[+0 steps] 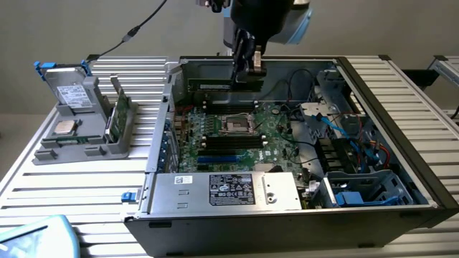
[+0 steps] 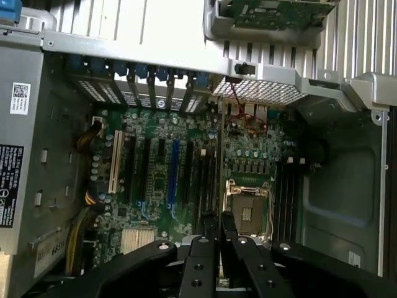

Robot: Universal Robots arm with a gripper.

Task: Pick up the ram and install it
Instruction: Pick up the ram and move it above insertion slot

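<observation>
Ram [image 1: 210, 85] pinched between gripper [image 1: 248, 79] fingers, hanging over motherboard [image 1: 276, 126] inside open case [image 1: 287, 231]. Step: positioning for install; stick not seated. Next move calls for lining edge with black slot [image 2: 205, 180] beneath gripper, then straight press.

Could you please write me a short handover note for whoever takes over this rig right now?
Tool: shut on the ram.
Ram: held lengthwise over the open case, well above the slots at the far end of the motherboard.
Done: ram picked up and over the board.
Left: ram is not seated in a slot.
</observation>
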